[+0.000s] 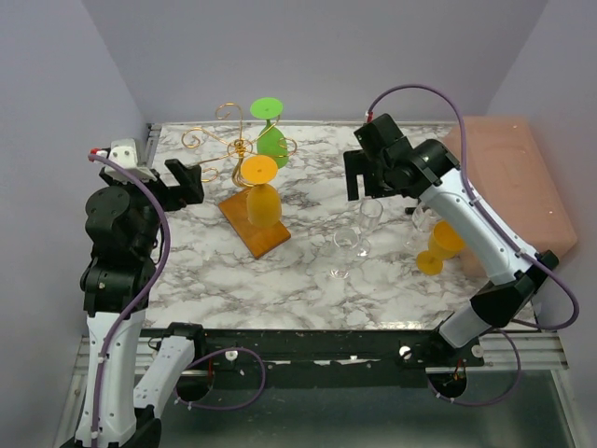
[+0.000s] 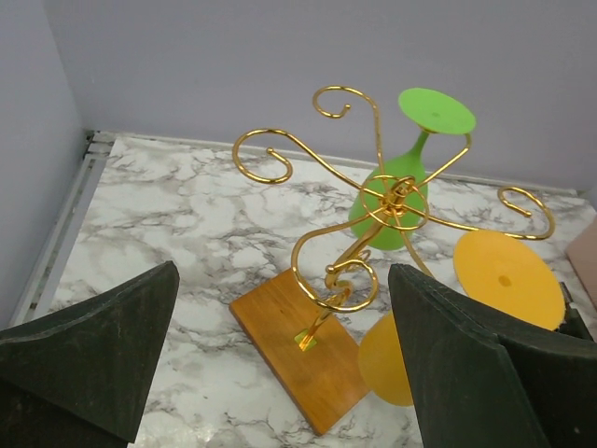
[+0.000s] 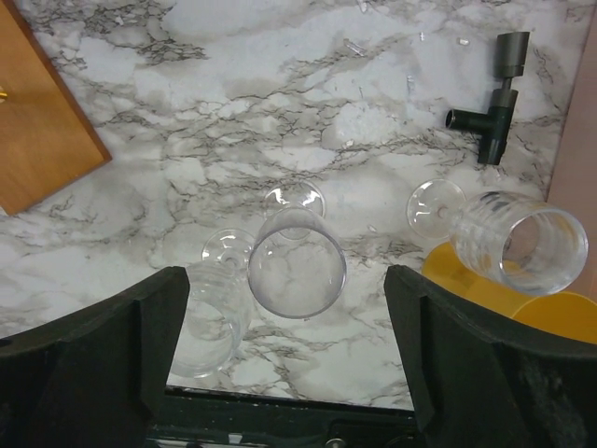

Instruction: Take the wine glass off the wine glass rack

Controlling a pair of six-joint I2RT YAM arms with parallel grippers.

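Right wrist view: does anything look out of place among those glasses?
A small black T-shaped part lies loose on the marble table, beyond the clear glasses. It looks like hardware rather than glassware.

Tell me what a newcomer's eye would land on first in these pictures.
The gold wine glass rack at the far left of the marble table draws the eye first, with a green wine glass and an orange wine glass hanging foot-up from its curled arms. Next come the clear glasses standing mid-table below the open right pincer, and a second orange glass near the right edge.
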